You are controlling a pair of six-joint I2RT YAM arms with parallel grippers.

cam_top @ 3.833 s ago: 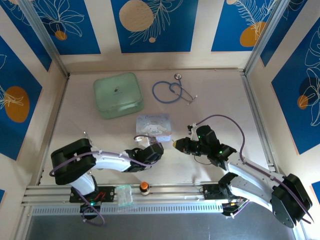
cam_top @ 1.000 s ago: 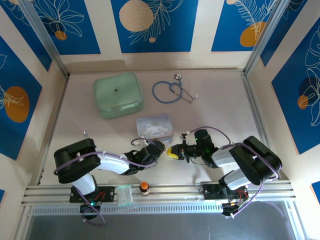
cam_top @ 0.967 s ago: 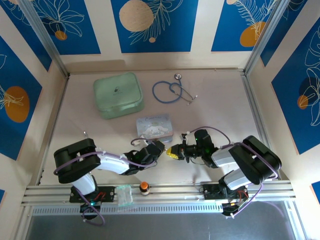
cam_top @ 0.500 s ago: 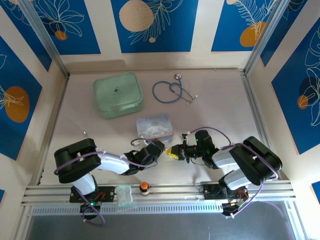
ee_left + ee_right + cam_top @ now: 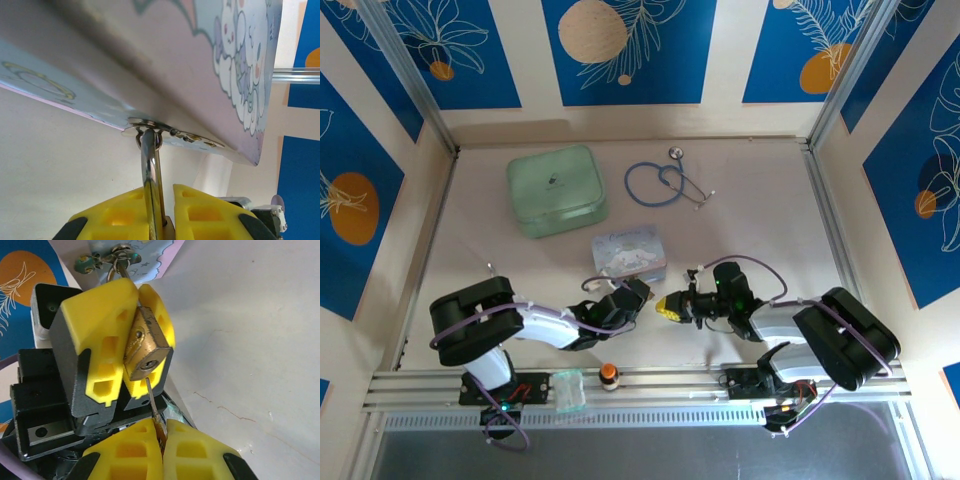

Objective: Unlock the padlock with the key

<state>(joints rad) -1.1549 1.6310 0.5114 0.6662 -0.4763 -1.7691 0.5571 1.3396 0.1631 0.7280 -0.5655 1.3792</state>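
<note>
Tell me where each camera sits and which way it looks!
Top external: high above and behind the arms, looking down at the table; both arms show, left hand and right hand close together by the cartoon tin.
Left wrist: on the left arm, looking along the left fingers, up the shackle to the tin's edge.
Right wrist: on the right arm, looking past the right fingers and the key at the left hand gripping the padlock.
Shared: both wrist views show the shackle and the tin.

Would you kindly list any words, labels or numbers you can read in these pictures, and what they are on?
No text can be read.
On the padlock: no legible stamp.
On the pale blue tin: cartoon figures, script lettering too slanted to read.
On the green box: centre mark too small to read.
</note>
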